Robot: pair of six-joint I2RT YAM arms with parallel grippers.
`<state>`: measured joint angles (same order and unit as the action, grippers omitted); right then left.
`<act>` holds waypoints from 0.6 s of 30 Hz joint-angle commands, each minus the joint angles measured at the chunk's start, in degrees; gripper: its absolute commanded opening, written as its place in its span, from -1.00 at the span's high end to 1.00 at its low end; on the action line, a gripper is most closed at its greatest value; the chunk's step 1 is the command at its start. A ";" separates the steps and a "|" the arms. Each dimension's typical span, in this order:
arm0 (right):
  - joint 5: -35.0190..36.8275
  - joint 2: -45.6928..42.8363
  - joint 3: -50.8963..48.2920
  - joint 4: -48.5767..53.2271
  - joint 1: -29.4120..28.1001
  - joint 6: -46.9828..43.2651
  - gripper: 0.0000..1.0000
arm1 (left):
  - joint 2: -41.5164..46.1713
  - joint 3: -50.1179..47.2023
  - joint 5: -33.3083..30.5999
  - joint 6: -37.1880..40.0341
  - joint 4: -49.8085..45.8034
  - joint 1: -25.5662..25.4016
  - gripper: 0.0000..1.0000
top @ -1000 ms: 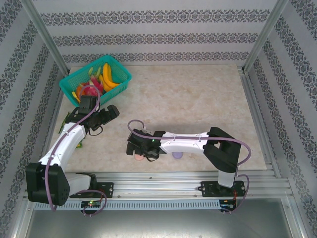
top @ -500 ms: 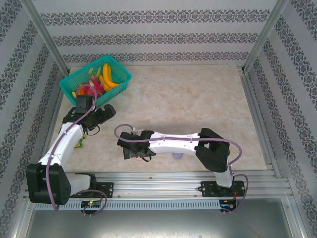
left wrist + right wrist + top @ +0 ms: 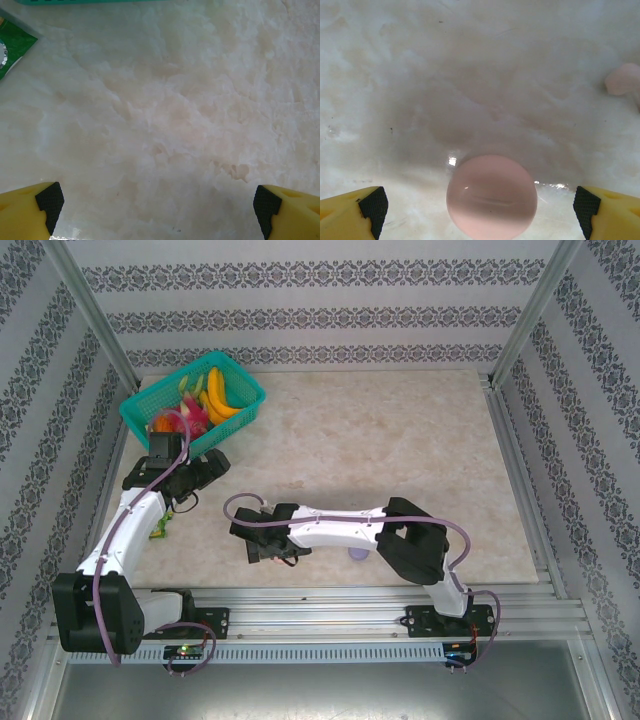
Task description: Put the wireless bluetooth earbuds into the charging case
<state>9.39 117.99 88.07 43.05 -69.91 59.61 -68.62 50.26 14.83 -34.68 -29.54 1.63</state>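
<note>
Pale marbled tabletop (image 3: pixel 400 440) floors a booth walled in striped, patterned paper, with a teal basket (image 3: pixel 192 400) of bananas and other toy fruit in the far left corner. From above, the left gripper (image 3: pixel 208 472) hangs just in front of that basket, and a green packet (image 3: pixel 160 528) lies beside the left arm. The left wrist camera looks down on bare table. Its two yellow fingers (image 3: pixel 30 207) with black pads sit at the bottom corners, wide apart with nothing between them. The packet is at the upper left and the basket's rim runs along the top edge.

The right arm reaches leftward along the near side, its gripper (image 3: pixel 255 540) low over the table. A small lilac round thing (image 3: pixel 357 554) peeks out from under its forearm, too small to tell more. Seen from the right wrist, a round pink case (image 3: pixel 491 196), smooth and glossy, sits on the table between the fingers (image 3: pixel 355 210), which stand well apart and clear of it on both sides. A small pale pink earbud (image 3: pixel 622 79) lies farther off at the right edge — blurred, outside the case and apart from it
</note>
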 commanded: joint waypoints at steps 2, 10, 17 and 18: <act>-0.91 1.95 1.74 1.16 -0.34 1.75 -0.95 | 1.66 -0.20 0.81 0.72 -0.57 0.85 -1.00; -0.33 2.94 1.27 1.91 -0.54 3.48 -0.95 | 2.05 -0.74 1.29 0.49 -0.26 1.03 -1.00; -1.00 3.20 1.04 2.11 -0.53 4.37 -0.95 | 2.09 -0.97 1.60 0.40 -0.08 1.01 -1.00; -1.17 3.20 0.98 1.92 -0.51 4.37 -0.95 | 2.16 -1.00 1.63 0.41 -0.03 1.01 -0.99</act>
<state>8.71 120.31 88.44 43.48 -69.91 62.85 -67.75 50.22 15.90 -34.70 -29.54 1.63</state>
